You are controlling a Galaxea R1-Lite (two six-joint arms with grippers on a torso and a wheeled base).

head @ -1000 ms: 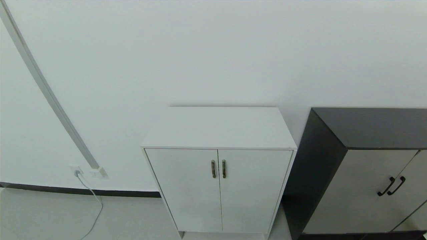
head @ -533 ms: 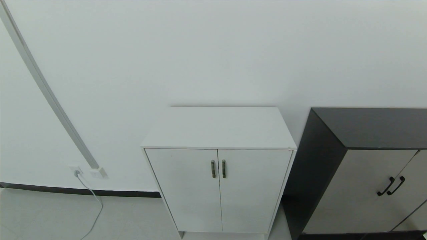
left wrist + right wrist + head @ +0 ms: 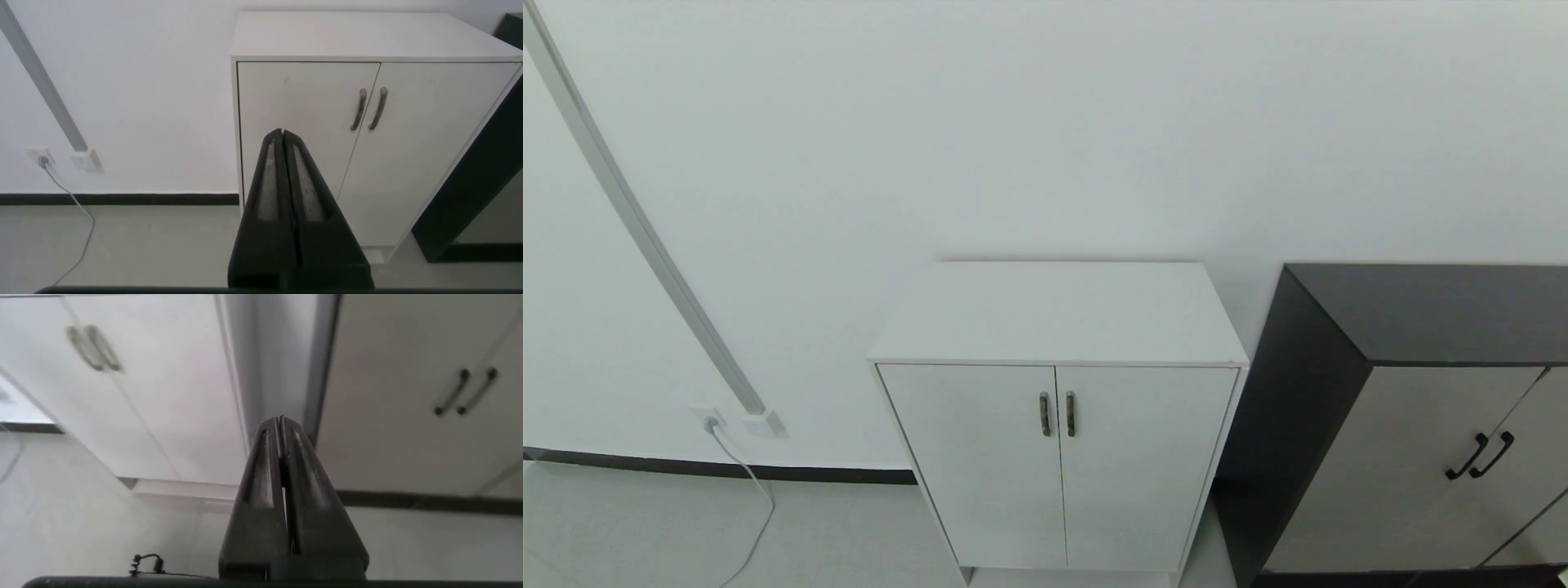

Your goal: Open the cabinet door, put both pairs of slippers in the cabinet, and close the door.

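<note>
A white two-door cabinet stands against the wall, both doors shut, with two dark vertical handles side by side at the middle seam. In the left wrist view my left gripper is shut with nothing in it, held some way off from the white cabinet and pointing at its left door. My right gripper is shut and empty too, aimed at the gap between the white cabinet and the dark one.
A black cabinet with pale doors and black handles stands right beside the white one. A wall socket with a grey cable sits low on the left, under a slanted cable duct. Pale floor lies in front.
</note>
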